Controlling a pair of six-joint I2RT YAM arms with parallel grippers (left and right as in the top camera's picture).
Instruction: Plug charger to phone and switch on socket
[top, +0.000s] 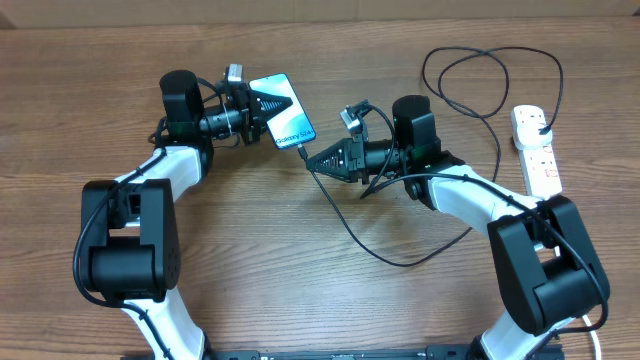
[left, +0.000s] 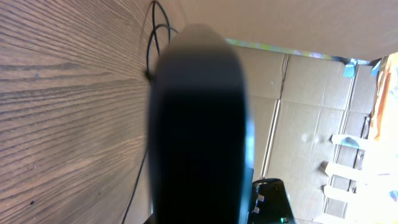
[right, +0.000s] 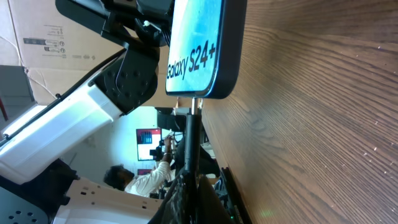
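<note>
Both pincers clamped, plug tip right at the phone's port

I'm gripping the phone (top: 283, 108) with my left pincer (top: 265, 102), closed tight on it, in the upper middle of the overhead frame with the screen lit. My right pincer (top: 325, 158) is pinching the charger (top: 400, 258) just behind its plug tip (right: 194, 107), which is touching the phone's bottom edge. The rest of the charger is looping across the table (top: 250, 260) toward the socket (top: 537, 160) at the right edge.

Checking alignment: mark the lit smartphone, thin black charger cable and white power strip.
lit smartphone (top: 288, 116), overhead, screen centre
thin black charger cable (right: 191, 140), right wrist, plug body
white power strip (top: 541, 166), overhead, top face
</note>
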